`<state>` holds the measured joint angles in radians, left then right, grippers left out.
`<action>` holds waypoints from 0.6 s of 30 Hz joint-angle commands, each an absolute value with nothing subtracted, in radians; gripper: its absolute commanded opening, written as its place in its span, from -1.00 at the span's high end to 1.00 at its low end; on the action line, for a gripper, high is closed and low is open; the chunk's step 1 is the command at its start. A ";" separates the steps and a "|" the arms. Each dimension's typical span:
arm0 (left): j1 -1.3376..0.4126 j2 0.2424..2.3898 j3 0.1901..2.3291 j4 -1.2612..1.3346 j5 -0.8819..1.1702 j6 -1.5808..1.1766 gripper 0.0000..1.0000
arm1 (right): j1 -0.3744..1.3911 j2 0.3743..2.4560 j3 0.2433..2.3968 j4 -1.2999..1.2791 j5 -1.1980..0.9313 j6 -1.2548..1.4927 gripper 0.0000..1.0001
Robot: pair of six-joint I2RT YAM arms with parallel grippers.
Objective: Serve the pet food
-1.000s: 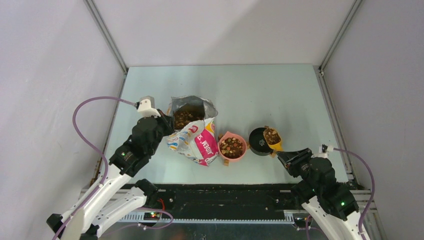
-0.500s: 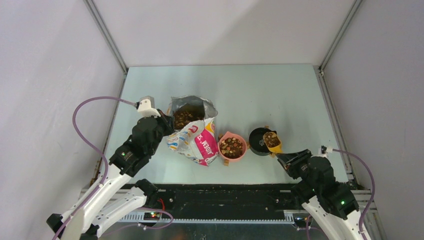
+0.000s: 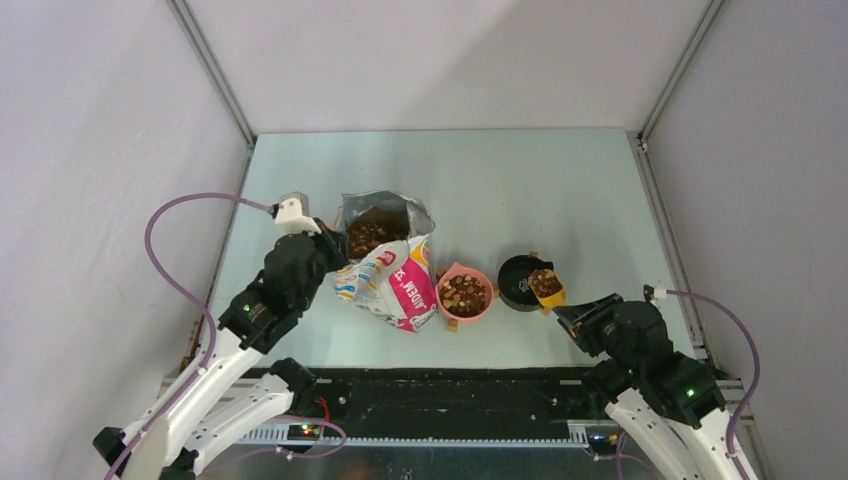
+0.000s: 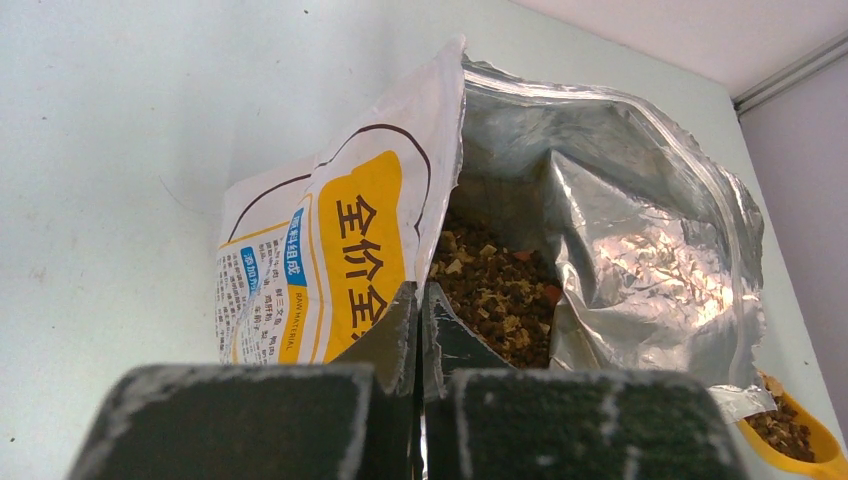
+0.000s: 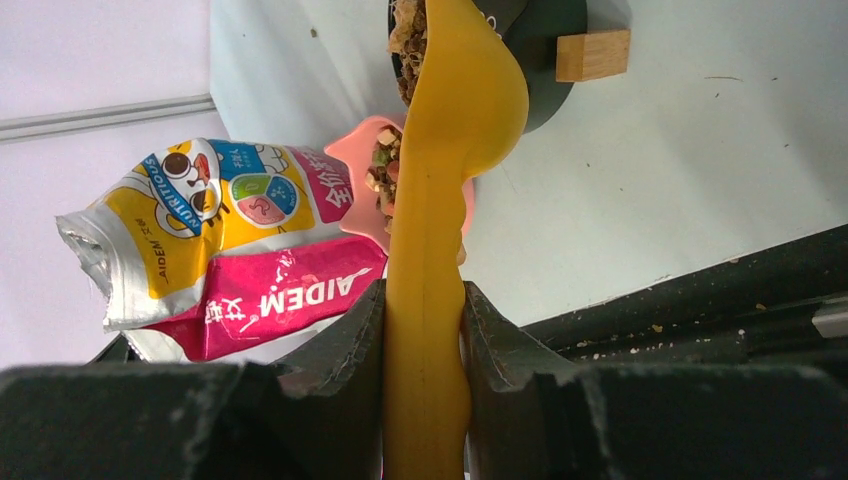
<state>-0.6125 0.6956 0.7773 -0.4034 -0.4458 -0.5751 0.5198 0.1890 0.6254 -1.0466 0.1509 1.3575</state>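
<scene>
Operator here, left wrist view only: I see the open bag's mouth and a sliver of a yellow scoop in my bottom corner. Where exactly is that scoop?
Observer: The yellow plastic scoop is over the right side of the round black bowl, loaded with brown kibble pellets.
Operator: What's carrying it?
Observer: The right gripper is clamped on its handle.
Operator: Any food served yet?
Observer: Yes, the round pink bowl, sitting between the glossy pet food bag and the black bowl, holds kibble.
</scene>
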 commanded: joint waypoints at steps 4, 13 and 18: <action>-0.614 0.708 0.767 -0.408 -0.480 -0.558 1.00 | 0.518 0.213 0.684 -1.057 0.183 1.357 1.00; -0.613 0.706 0.767 -0.410 -0.485 -0.558 1.00 | 0.517 0.268 0.715 -1.073 0.173 1.348 1.00; -0.614 0.703 0.766 -0.412 -0.488 -0.557 1.00 | 0.514 0.297 0.728 -1.080 0.166 1.356 1.00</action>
